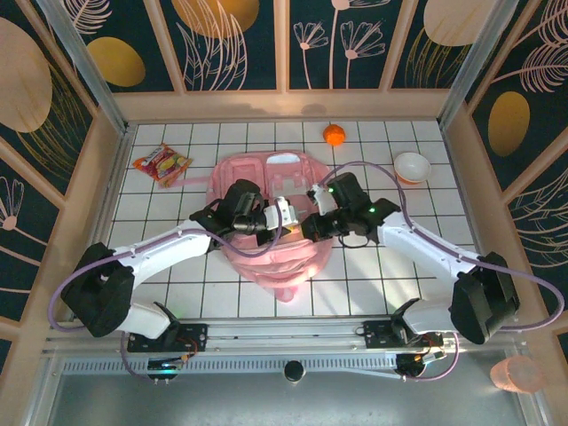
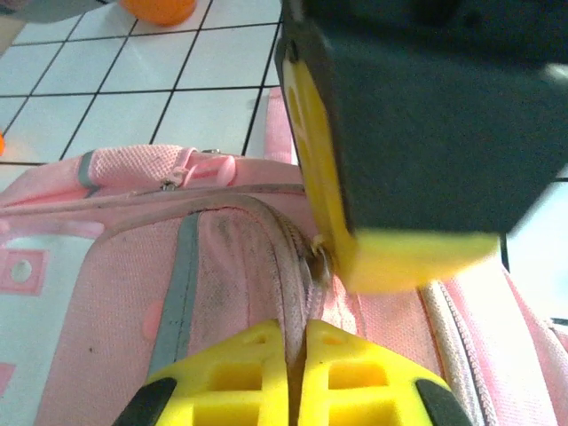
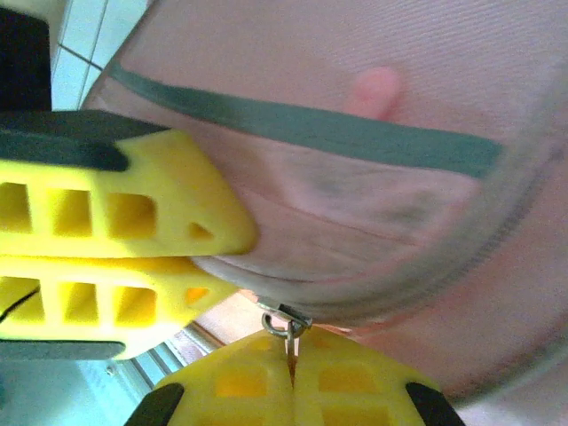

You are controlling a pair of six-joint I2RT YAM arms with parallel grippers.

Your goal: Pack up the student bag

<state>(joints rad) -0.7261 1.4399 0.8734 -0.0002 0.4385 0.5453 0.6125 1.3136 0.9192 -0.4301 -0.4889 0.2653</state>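
Right wrist view: pinched tight with the right tool [image 3: 291,357] on the small zipper pull [image 3: 286,325]; could slip off that thin ring under a skewed tug. Further out, clamped with the left tool [image 2: 296,337] on a seam of the student bag [image 1: 297,266], mid table [image 1: 377,277]; if lost, risks bunching fabric and jamming.

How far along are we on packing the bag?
Done: nothing visibly packed. In hand: right gripper shut on a zipper pull of the student bag, left gripper pinching the seam beside it. Left: snack packet, round orange item and bowl lie outside.
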